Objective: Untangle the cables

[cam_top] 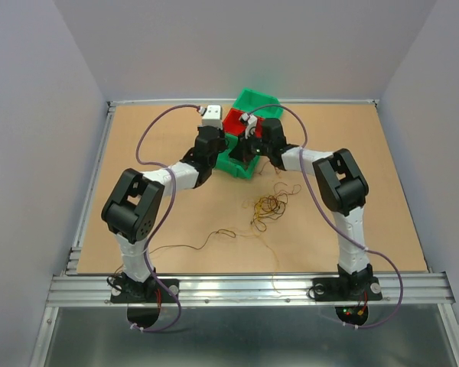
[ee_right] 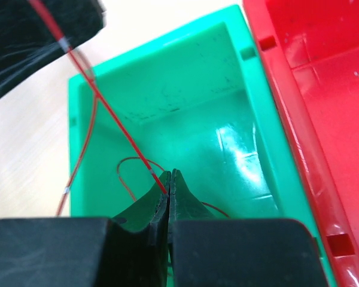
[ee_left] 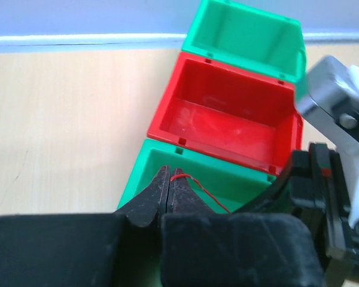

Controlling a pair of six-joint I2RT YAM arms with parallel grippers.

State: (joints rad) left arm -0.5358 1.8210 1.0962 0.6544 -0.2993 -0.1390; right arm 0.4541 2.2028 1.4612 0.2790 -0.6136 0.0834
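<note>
Left pincer (ee_left: 169, 179) and right pincer (ee_right: 169, 184) are each clamped shut on one red cable (ee_right: 125, 135), stretched over the near green bin (ee_right: 167, 78), with a loop lying inside.

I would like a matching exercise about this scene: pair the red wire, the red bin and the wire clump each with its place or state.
Things:
1. red wire
2. red bin
3. wire clump

Places or states:
a) lying on the table
b) between the near green bin and the far green bin
c) pinched by the left gripper and the right gripper

Pairs: 1-c; 2-b; 3-a
</note>
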